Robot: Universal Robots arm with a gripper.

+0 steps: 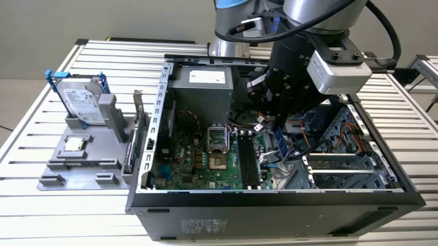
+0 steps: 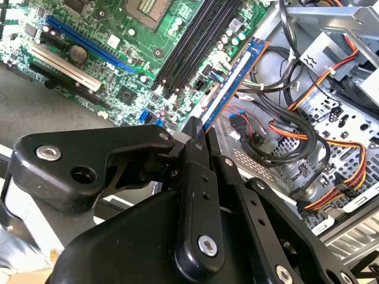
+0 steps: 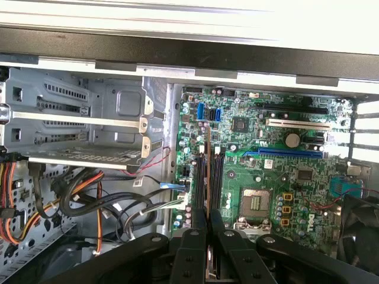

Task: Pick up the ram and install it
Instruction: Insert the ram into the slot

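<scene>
Inside the open computer case, toward the exterior view's right of centre, the arm reaches down over the motherboard. The gripper is closed on the ram, pinching it near the middle so that the stick stands on its long edge and reaches out to both sides of the fingertips. That edge-down hold suits a part that must enter a narrow slot.

In the first wrist view the ram shows as a thin line running along the black memory slots, so its length seems matched to their direction. In the second wrist view the ram lies beside the memory slots, on the side of the loose cables, and looks raised clear of the board. By this judgement it is not yet seated.

Outside the case, on the slatted bench at the exterior view's left, a grey holder keeps a hard drive upright, well apart from the work.
</scene>
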